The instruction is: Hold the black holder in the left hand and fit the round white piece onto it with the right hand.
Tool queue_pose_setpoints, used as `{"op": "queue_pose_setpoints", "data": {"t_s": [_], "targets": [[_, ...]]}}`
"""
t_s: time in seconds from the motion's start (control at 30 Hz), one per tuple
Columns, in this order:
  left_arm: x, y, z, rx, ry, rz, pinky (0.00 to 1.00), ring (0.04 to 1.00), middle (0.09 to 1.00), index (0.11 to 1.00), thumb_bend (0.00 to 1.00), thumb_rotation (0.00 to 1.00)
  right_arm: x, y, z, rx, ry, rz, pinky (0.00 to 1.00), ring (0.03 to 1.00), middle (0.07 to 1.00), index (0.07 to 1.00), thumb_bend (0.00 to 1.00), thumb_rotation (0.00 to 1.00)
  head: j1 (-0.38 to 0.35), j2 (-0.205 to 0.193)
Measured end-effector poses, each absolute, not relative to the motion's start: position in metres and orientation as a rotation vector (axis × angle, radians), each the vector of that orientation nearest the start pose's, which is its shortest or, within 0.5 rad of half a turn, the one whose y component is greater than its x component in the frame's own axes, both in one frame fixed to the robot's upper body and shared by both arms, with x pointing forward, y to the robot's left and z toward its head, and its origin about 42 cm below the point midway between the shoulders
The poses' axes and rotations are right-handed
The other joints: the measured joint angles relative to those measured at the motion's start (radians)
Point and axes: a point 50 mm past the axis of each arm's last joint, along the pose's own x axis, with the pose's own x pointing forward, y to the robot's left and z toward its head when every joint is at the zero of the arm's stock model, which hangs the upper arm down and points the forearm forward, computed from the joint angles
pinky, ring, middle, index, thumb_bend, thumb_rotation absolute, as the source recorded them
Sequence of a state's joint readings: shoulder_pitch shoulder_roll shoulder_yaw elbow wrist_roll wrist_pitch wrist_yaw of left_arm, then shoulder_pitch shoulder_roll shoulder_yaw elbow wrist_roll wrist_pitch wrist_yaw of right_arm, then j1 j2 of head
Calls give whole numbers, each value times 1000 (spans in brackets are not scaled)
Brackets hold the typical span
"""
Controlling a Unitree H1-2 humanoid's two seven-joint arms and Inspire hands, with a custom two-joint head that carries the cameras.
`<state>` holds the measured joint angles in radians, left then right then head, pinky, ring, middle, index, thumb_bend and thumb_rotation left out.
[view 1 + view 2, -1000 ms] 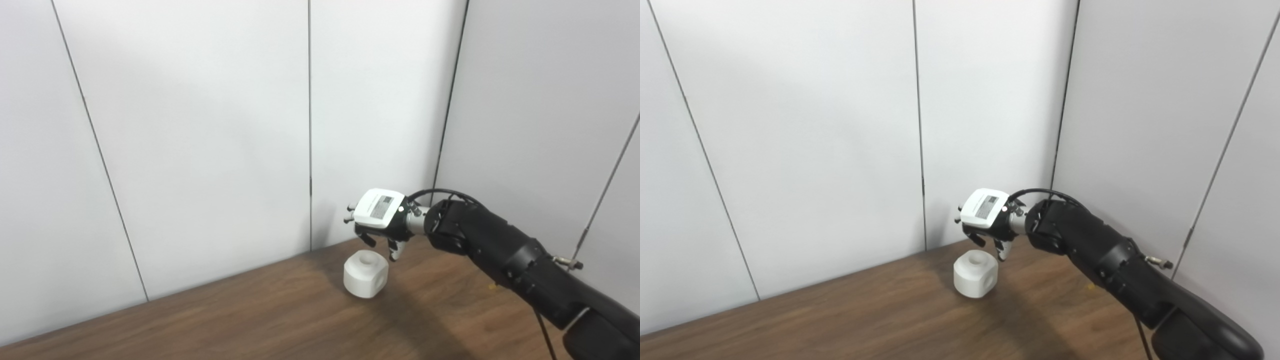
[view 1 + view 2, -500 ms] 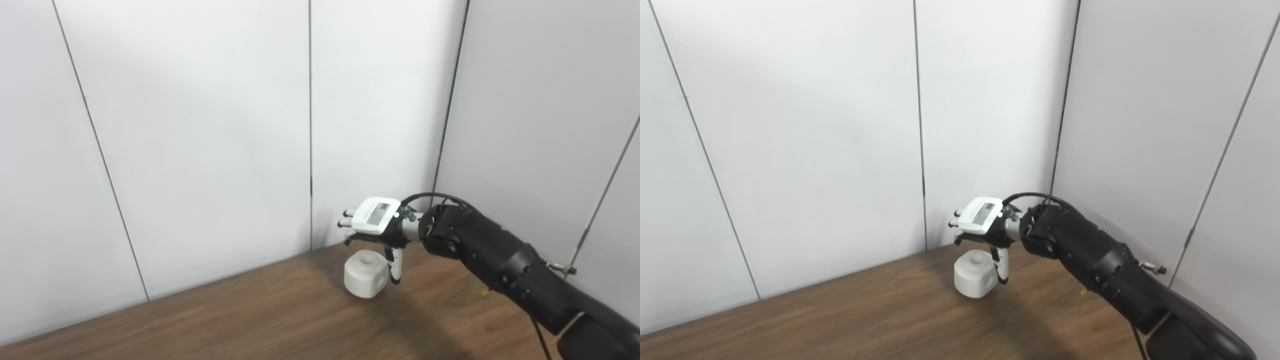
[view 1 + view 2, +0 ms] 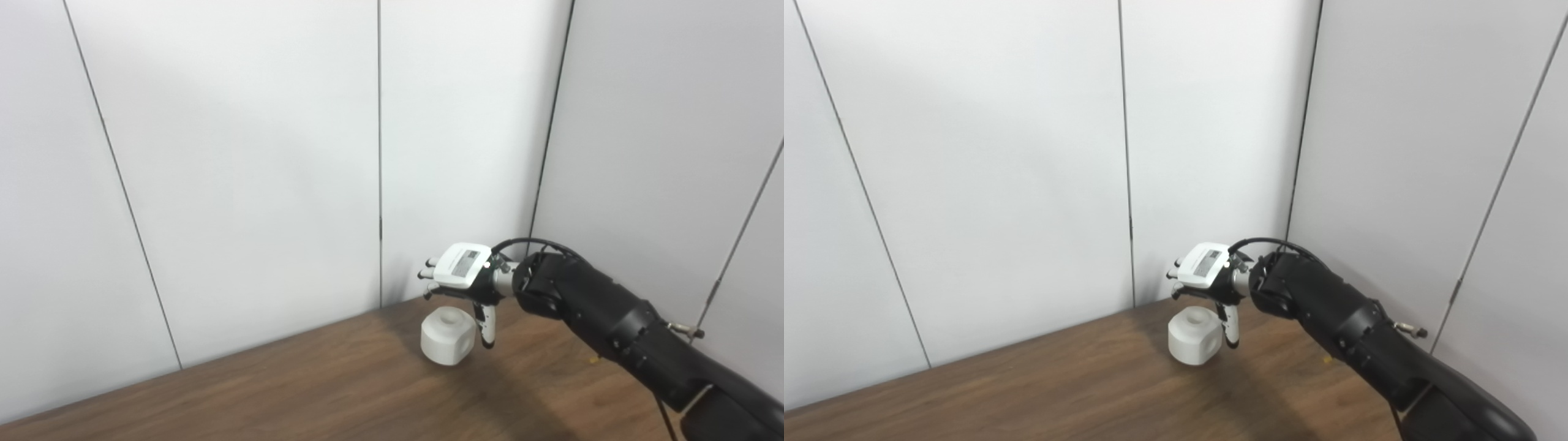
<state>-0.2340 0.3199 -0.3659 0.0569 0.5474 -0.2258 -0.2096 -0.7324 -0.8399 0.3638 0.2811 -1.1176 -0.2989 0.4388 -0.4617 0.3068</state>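
Note:
A round white piece (image 3: 448, 335) with a hole in its top stands on the brown wooden table (image 3: 306, 392), close to the back wall. My right hand (image 3: 460, 277) hovers just above and behind it, palm down and open. The thumb (image 3: 487, 324) hangs down beside the piece's right side and the other fingers reach past its far side. I cannot tell whether any finger touches it. No black holder shows in either view. My left hand is out of view.
White wall panels (image 3: 245, 153) close the table at the back and on the right, meeting in a corner just behind my hand. A small yellow speck (image 3: 591, 361) lies on the table under my right forearm (image 3: 618, 324).
My right hand has dropped lower over the white piece and spread its fingers, the thumb now reaching down along the piece's right side. The piece has not moved.

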Motion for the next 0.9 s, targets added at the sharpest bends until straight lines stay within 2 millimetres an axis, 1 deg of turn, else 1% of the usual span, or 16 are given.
{"op": "queue_pose_setpoints", "data": {"t_s": [0.2,0.37,0.57,0.67,0.9], "targets": [[329,191,135,918,-335,-631,1000,960,935,481,513,44,458,-379,318,-2157,-90,428,955,1000,978,841,1000,295,5,5],[326,191,135,919,-333,-630,1000,960,939,481,513,43,460,-380,313,-2140,-75,420,933,993,974,843,1000,311,14,8],[326,192,135,916,-331,-628,1000,961,939,481,512,43,459,-375,305,-2121,-86,433,907,982,970,843,1000,319,18,9],[325,192,135,915,-330,-629,1000,959,938,481,513,43,460,-375,304,-2116,-93,428,902,978,966,840,1000,322,20,9],[325,192,135,918,-330,-629,1000,959,937,481,513,43,460,-374,302,-2104,-108,426,928,991,972,851,1000,330,29,11]]}}
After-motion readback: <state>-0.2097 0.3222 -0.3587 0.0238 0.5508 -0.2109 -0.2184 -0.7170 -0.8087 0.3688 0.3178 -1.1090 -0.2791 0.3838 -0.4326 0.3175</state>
